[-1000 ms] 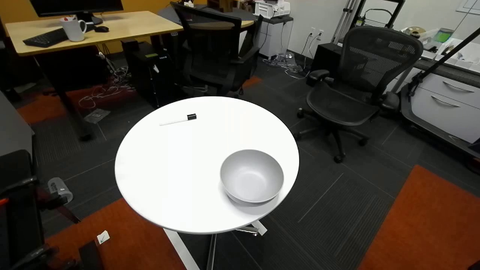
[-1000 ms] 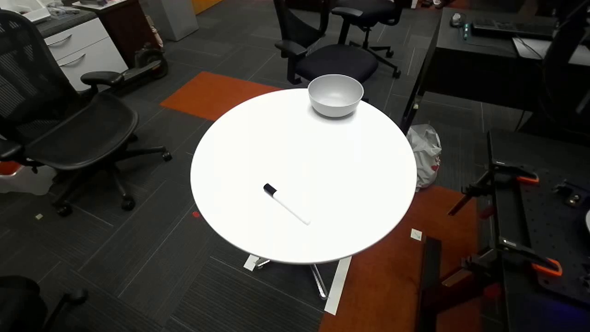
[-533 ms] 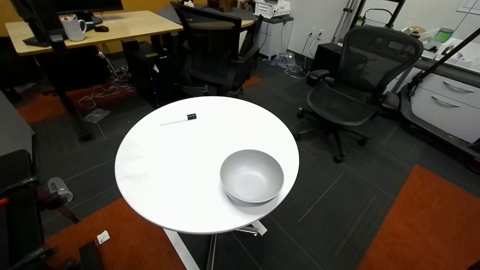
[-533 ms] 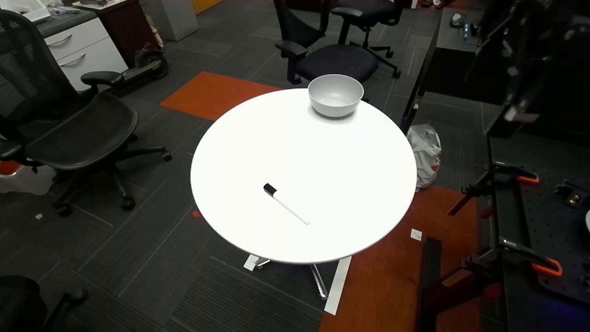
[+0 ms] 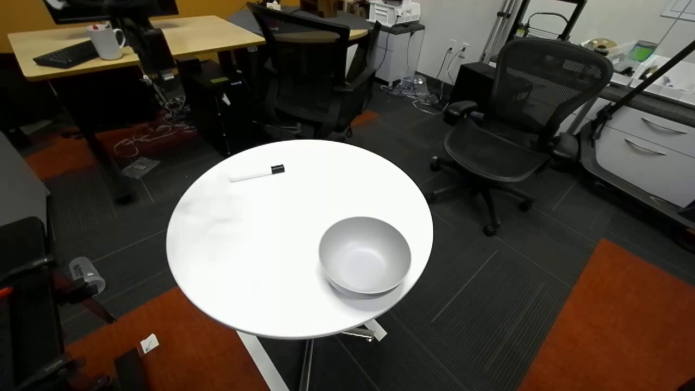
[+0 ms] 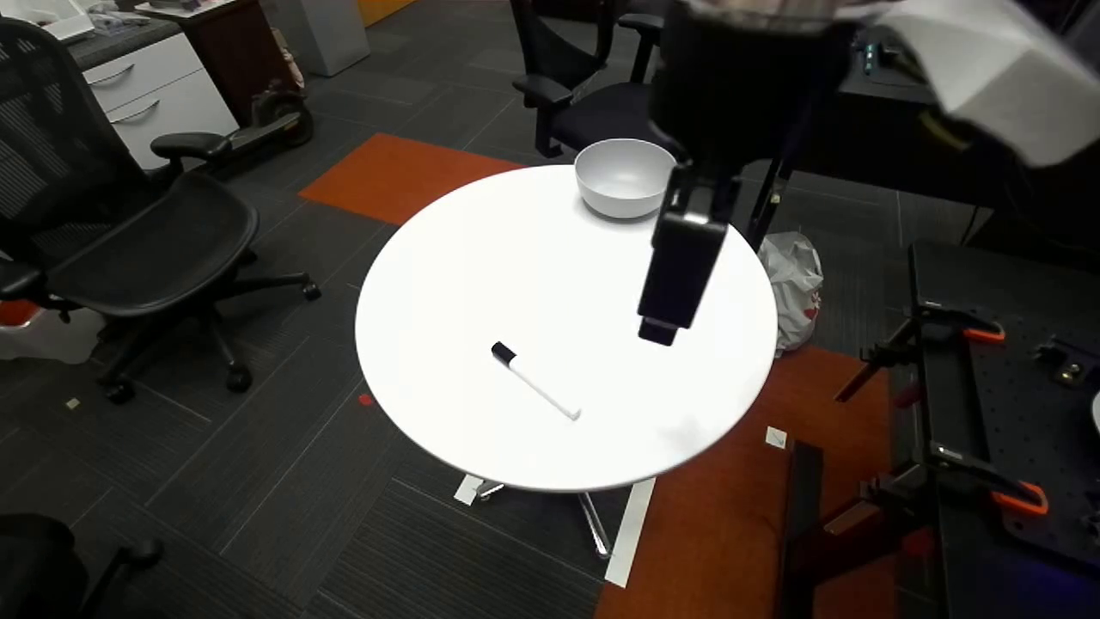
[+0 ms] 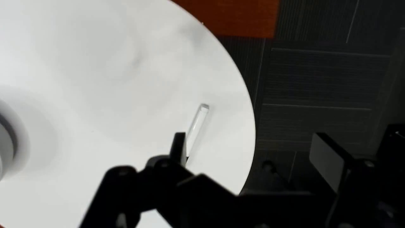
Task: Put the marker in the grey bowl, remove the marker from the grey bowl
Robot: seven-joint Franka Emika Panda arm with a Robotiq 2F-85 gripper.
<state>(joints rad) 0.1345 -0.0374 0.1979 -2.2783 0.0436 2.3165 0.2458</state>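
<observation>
The marker, white with a black cap, lies on the round white table in both exterior views [image 5: 252, 175] [image 6: 543, 389]. In the wrist view its white body [image 7: 196, 126] shows, while most of the cap is hidden behind a finger. The grey bowl [image 5: 365, 255] stands upright, with nothing in it, near the table edge; it also shows in an exterior view [image 6: 626, 176] and partly at the left of the wrist view [image 7: 4, 152]. My gripper [image 7: 248, 139] is wide open with nothing between its fingers. In an exterior view the gripper [image 6: 660, 331] points down above the table, apart from the marker.
The round table [image 5: 260, 271] has floor all around it. Black office chairs [image 5: 505, 119] [image 6: 163, 223] stand near it. A desk with a white mug [image 5: 107, 42] is behind. A black bench with orange-tipped clamps [image 6: 1023, 499] stands beside the table.
The arm has come into view and moved over the table towards the marker's side; its shadow now falls on the tabletop. The marker and the bowl have not moved.
</observation>
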